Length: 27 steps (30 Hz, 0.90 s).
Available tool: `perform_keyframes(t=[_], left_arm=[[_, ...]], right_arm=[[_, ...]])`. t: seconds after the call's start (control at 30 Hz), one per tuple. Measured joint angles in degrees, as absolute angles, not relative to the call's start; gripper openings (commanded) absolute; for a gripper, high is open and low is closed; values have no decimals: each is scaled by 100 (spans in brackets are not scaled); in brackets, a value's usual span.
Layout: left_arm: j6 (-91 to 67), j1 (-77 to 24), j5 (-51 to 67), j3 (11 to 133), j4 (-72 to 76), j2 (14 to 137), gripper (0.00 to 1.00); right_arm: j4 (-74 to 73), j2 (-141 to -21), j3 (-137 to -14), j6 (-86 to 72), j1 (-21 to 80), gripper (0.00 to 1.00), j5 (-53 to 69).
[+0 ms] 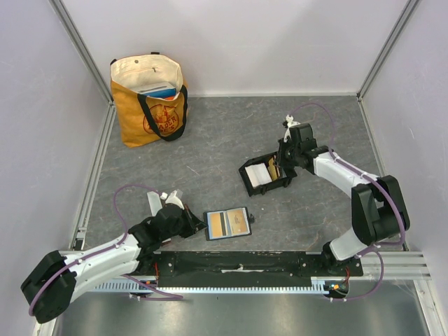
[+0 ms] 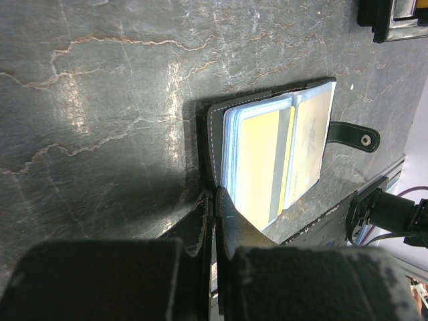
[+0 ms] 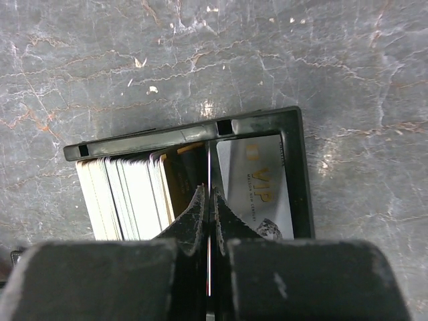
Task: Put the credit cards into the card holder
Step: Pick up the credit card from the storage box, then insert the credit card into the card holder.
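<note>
A: Where are the cards (image 3: 127, 194) sitting rn?

B: We're seeing a stack leaning on edge in one bay of the black box, on the left in the R wrist view. A grey VIP card (image 3: 257, 180) is lying flat in the other bay. More are sitting in the open wallet (image 2: 267, 154), incl. an orange card (image 2: 257, 160) behind clear sleeves.

A: And the grippers?

B: The R gripper (image 3: 208, 197) is hanging right over the box's divider w/ its fingers pressed together. A thin line is running between them. It could be a card edge-on or the divider itself, we can't tell. The L gripper (image 2: 215, 197) is closed too, tips touching the wallet's near edge. We can't tell whether it's nipping the cover.

A: How are we expecting the cards to handle?

B: We're judging them light, thin and stiff w/ a little flex. They're glossy, so prob. slippery between hard fingers. They're not fragile, but we're guessing one bends if it's jammed against the divider.

A: Where are we grabbing?

B: We're thinking the exposed short edge, pinching across both faces near the middle so the card isn't twisting. The sleeves are prob. clinging, so we're wanting the wallet pinned down while the other arm is sliding cards in.
</note>
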State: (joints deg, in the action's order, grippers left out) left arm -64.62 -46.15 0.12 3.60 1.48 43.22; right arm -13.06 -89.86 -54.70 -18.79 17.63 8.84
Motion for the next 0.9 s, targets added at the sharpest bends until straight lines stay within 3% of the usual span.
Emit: perform_keyframes(t=[0.37,0.57,0.9], left_arm=[[-6462,-4615,14,360,187,4340,2],[-6462,-4615,14,364,189,4344,2],[-6460,-4615,143,368,183,4244,2]], right_arm=[[-1992,-8117,-6163,-1577,2049,0,-172],[-2808,-7078,-6272,-1590,3028,0,-711],[-3975,-4976,-4508,-2440,3605,0,-635]])
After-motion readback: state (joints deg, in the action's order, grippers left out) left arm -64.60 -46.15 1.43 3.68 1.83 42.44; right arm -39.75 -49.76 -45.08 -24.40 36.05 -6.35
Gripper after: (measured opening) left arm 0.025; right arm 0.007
